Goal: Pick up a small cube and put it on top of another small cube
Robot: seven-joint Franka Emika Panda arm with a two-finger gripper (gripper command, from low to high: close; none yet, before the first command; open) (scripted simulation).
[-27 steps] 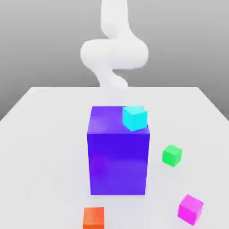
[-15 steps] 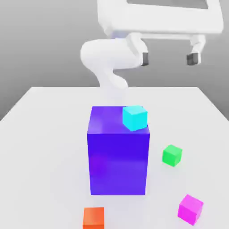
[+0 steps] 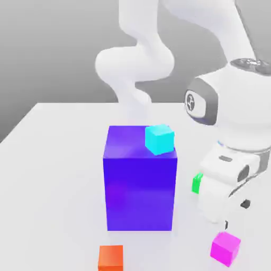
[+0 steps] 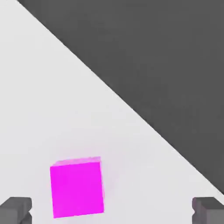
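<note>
The small magenta-pink cube (image 3: 226, 247) lies on the white table near the front edge, at the exterior view's right. My hand (image 3: 225, 182) hangs low just above and behind it. In the hand view the magenta cube (image 4: 77, 188) sits between the spread fingertips (image 4: 15, 210), closer to one of them and touching neither. The gripper (image 4: 112, 212) is open with nothing in it. The small green cube (image 3: 197, 182) is mostly hidden behind my hand, with only a sliver of it visible.
A big blue-purple block (image 3: 140, 182) stands mid-table with a cyan cube (image 3: 159, 138) on its top corner. An orange cube (image 3: 110, 258) lies at the front. The table edge (image 4: 144, 124) runs close past the magenta cube, with dark floor beyond.
The arm has swung down from high above the table to low over the magenta cube. It now covers most of the green cube.
</note>
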